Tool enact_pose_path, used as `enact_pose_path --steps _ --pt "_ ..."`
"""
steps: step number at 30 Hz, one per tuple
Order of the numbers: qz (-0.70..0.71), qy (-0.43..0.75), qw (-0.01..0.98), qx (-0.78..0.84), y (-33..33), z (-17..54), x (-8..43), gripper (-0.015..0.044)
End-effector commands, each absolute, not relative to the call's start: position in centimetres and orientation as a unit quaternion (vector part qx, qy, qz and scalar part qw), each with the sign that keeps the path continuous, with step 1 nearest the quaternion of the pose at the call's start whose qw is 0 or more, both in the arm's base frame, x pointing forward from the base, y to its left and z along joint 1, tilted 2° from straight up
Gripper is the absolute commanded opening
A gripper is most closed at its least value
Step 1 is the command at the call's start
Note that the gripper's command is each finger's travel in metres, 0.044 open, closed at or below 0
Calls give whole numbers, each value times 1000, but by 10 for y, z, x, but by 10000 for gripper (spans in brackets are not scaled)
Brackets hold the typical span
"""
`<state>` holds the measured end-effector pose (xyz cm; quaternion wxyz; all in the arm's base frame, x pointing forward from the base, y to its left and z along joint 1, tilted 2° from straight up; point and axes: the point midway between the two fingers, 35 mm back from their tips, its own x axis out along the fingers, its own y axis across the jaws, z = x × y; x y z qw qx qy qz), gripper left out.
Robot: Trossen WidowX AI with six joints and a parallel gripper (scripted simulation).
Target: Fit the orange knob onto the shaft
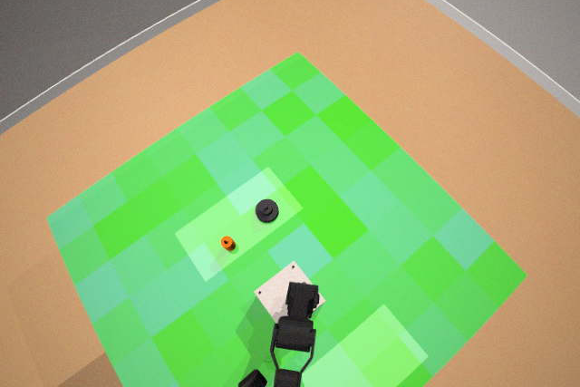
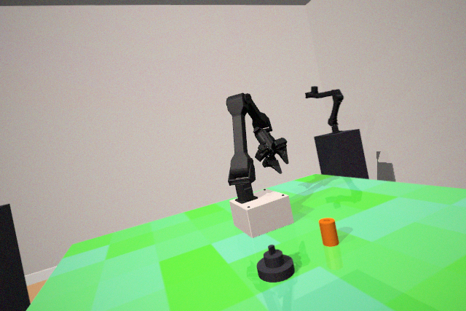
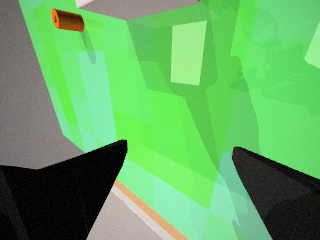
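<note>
The orange knob (image 1: pixel 228 244) (image 2: pixel 329 234) (image 3: pixel 70 21) stands upright on the green patchwork table, with its hole facing up. The round dark pedestal (image 1: pixel 272 217) (image 2: pixel 275 271) stands apart from it, stepped and with the thin dark shaft (image 1: pixel 266 208) (image 2: pixel 271 250) upright at its centre. The shaft's flat side cannot be made out. My gripper (image 2: pixel 284 167) (image 3: pixel 178 148) is open and empty, its fingers wide apart in the wrist view. It hangs high above the table, pointing down at a slant, well away from knob and pedestal. The pedestal is out of the wrist view.
The arm's pale base block (image 1: pixel 269 295) (image 2: pixel 271 215) stands on the table behind the knob and pedestal in the exterior view. A second dark arm (image 2: pixel 333 110) on a dark block (image 2: pixel 340 155) shows in the background there. A dark panel (image 2: pixel 11 258) is at the left edge.
</note>
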<state>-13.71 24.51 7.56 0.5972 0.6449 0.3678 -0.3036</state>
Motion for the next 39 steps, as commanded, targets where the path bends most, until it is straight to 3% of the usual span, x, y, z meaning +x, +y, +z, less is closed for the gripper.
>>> enact_pose_path --steps 1,10,18,39 --pt "-308 365 591 650 245 76 -137 426" --pt "-485 189 257 814 244 74 -131 440" --pt "-562 -44 -82 822 245 74 -126 440" --pt "-483 -400 -492 604 246 75 -122 440"
